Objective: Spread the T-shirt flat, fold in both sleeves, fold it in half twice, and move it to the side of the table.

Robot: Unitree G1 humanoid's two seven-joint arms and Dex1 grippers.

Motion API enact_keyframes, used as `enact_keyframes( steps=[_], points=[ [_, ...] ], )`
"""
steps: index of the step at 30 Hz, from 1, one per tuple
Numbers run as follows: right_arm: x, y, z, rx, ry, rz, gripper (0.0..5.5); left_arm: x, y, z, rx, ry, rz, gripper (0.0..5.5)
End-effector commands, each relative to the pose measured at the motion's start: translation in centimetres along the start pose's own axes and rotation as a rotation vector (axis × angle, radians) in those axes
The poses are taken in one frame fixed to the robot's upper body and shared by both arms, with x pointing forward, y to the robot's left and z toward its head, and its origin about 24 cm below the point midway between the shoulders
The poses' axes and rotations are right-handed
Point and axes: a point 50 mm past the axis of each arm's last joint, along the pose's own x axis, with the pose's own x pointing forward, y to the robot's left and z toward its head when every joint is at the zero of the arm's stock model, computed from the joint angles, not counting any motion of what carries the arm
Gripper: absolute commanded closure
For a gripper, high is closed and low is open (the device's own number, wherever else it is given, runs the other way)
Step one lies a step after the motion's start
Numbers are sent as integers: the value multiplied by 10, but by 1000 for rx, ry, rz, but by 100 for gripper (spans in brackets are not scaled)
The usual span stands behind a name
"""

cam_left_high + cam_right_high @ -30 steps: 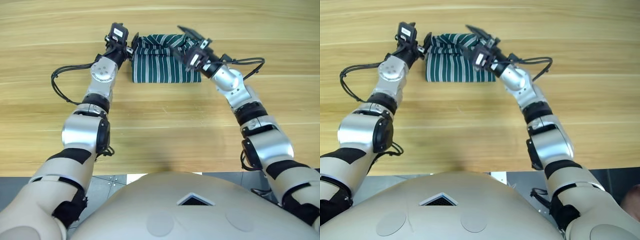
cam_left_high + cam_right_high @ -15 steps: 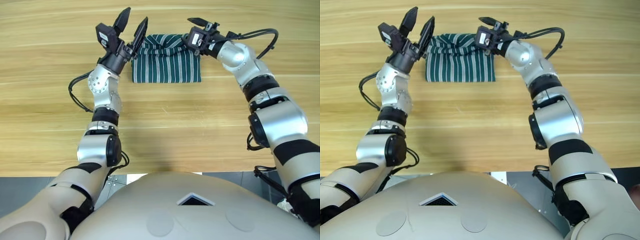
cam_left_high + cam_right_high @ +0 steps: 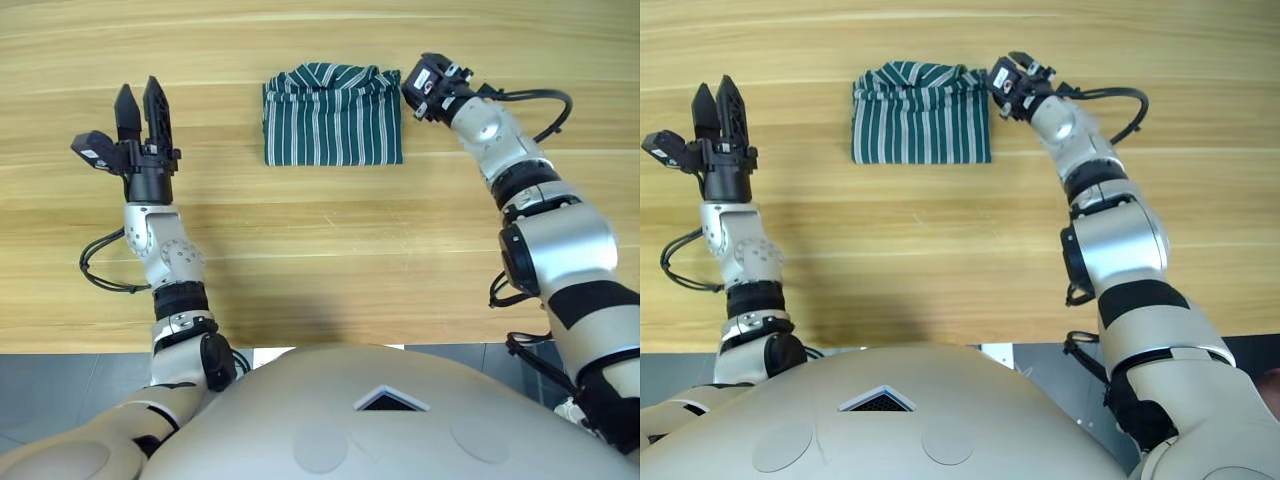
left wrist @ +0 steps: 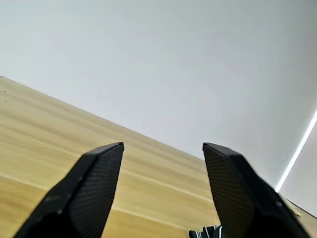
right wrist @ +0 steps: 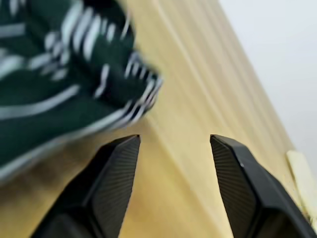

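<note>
A plain white wall point(image 4: 198, 59) rises beyond the far edge of the wooden table point(image 3: 320, 260). Dark grey floor tiles point(image 3: 60, 375) lie below its near edge. A small pale flat object point(image 5: 299, 173) rests near its far edge.

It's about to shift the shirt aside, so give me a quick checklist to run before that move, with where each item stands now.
1. Shirt folded into a compact rectangle: ok.
2. Shirt's far edge flat: not ok, it is bunched.
3. Left gripper clear of the shirt, jaws open: ok.
4. Right gripper jaws open, holding nothing: ok.
5. Grip on the shirt for the move: not ok, neither gripper holds it; the right one sits beside its far right corner.
</note>
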Motion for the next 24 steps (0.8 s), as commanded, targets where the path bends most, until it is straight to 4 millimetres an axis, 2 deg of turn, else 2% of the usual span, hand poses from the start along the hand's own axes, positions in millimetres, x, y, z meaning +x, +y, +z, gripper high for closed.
enact_keyframes(
  steps=[1, 3, 5, 8, 9, 11, 14, 16, 18, 21, 24],
  points=[
    [-7, -23, 3, 87, -101, -179, 289, -9, -3, -10, -41, 20, 25, 254],
    [-17, -41, 9, 162, -236, -307, 289, -12, -3, -16, -59, 32, 48, 254],
    [-27, -44, 14, 150, -351, -361, 289, -15, -2, -19, -85, 39, 70, 254],
    [-39, -8, 23, -11, -500, -222, 289, -16, -6, -25, -104, 55, 72, 254],
    [-42, 4, 19, -52, -501, -167, 289, -16, -8, -27, -98, 63, 63, 254],
    [-44, 22, -1, -113, -406, -75, 289, -15, -12, -30, -100, 74, 46, 254],
    [-49, 28, -35, -175, -218, -36, 289, -14, -17, -32, -93, 80, 26, 254],
    [-52, 31, -49, -230, -138, -22, 289, -13, -20, -33, -88, 85, 13, 254],
    [-50, 34, -50, -257, -123, -11, 289, -13, -21, -34, -85, 88, 7, 254],
    [-47, 35, -40, -358, -165, 42, 289, -12, -23, -34, -85, 87, 5, 254],
    [-55, 37, -35, -506, -235, 128, 289, -11, -27, -35, -85, 83, -12, 254]
  ],
)
